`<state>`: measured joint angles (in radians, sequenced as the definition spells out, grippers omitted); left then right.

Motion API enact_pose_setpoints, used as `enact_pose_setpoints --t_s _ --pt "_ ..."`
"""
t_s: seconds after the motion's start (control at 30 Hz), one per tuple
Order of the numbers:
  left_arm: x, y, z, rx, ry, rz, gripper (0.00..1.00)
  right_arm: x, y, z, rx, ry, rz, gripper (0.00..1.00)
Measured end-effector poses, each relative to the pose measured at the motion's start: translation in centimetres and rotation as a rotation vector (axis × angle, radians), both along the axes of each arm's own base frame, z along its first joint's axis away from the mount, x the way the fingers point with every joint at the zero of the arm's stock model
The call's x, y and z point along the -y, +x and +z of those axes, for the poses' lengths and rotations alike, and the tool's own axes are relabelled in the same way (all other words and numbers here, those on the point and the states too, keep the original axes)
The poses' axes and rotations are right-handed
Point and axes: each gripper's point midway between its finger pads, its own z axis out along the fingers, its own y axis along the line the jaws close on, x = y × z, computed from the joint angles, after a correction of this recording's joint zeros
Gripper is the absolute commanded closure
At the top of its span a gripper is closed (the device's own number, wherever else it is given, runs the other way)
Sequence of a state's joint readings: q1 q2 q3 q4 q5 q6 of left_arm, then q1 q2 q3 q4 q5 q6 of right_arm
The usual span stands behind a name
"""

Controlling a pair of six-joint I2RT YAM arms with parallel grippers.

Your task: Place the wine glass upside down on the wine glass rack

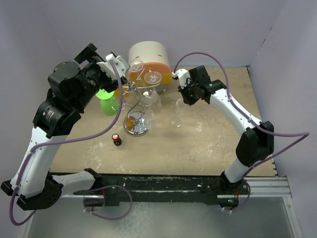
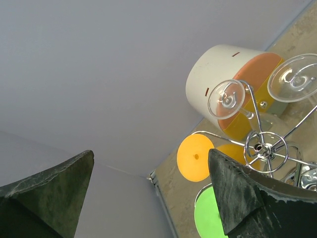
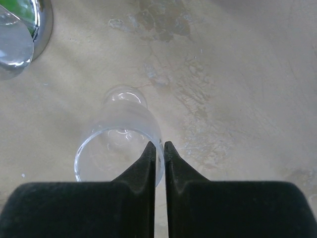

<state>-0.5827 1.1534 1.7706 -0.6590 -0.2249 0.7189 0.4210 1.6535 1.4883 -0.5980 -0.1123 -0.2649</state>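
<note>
A clear wine glass (image 1: 177, 116) stands mouth up to the right of the wine glass rack (image 1: 134, 101). My right gripper (image 1: 181, 97) is above it, shut on its rim. In the right wrist view the fingertips (image 3: 159, 145) pinch the glass wall (image 3: 119, 144), one finger inside and one outside. The rack is a silver wire stand on a shiny round base (image 1: 137, 125); three clear glasses (image 1: 153, 78) hang upside down on it. Its hub shows in the left wrist view (image 2: 265, 148). My left gripper (image 1: 117, 65) is open and empty, high beside the rack's top; it also shows in the left wrist view (image 2: 148, 198).
A white-and-orange drum (image 1: 148, 57) stands behind the rack. A green glass (image 1: 106, 102) and an orange one (image 2: 195, 157) are at the rack's left side. A small red-capped bottle (image 1: 117, 139) stands in front. Walls enclose the back and sides.
</note>
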Motion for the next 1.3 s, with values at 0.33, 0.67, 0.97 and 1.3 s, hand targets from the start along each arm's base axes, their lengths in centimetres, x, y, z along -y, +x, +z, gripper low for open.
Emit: enact_pose_setpoints --t_s 0.33,0.67,0.97,1.3 --pt "0.0 0.0 0.0 -0.006 -0.027 0.008 0.01 2.2 -0.3 3.9 0.118 -0.021 -0.049 1.0" --pt "2.2 -0.1 -1.3 -0.102 -0.164 -0.092 0.01 6.8 -0.3 12.1 0.328 0.008 -0.154 1.0" --pt "6.0 0.4 -3.2 -0.241 -0.282 -0.227 0.01 9.1 -2.6 23.8 0.636 0.101 -0.18 1.0" --pt "8.8 0.5 -3.1 -0.351 -0.436 -0.307 0.01 6.8 -5.7 33.8 0.844 0.314 -0.068 1.0"
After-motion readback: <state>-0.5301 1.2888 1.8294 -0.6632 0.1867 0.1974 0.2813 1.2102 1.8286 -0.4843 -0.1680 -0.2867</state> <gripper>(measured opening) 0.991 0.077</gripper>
